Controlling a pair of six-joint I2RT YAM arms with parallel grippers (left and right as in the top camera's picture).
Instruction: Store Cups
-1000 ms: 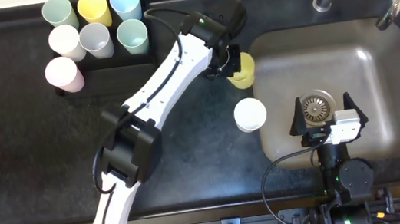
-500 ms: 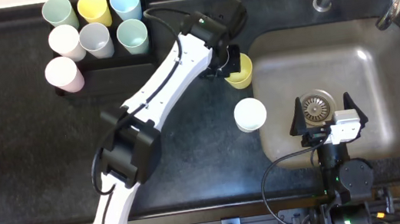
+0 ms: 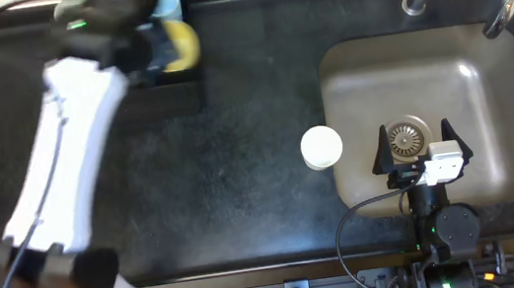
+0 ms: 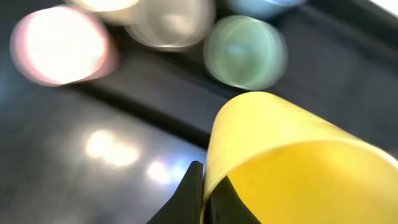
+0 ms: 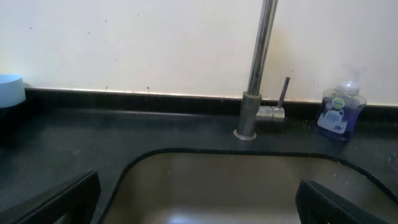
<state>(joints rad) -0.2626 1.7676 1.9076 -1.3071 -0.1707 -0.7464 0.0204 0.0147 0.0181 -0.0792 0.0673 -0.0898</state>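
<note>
Left tool (image 4: 203, 198) is pinching the yellow cup (image 4: 292, 162) by its rim, one finger inside the wall & one outside, lifted above the counter (image 4: 74, 168) just by the front edge of the dark tray (image 4: 155, 102) where the other cups stand. So I'm mid-carry on this one, I reckon: gripped, not yet set down. Nearest neighbours are the green cup (image 4: 245, 51), a pale grey cup (image 4: 171, 22) & the pink cup (image 4: 59, 43) at the tray's edge. Next move, imo, needs the cup brought upright over a free bit of tray beside the pink one, lowered w/o knocking the rest, then let go. Yellow cup itself: plain smooth tumbler, thin wall, tilted w/ its mouth toward my wrist, looks empty. Right tool (image 3: 416, 141) hangs over the sink (image 3: 485, 64), fingers spread, nothing in it. White cup (image 3: 321, 146) stands on the counter at the sink's rim, prob the next to store
</note>
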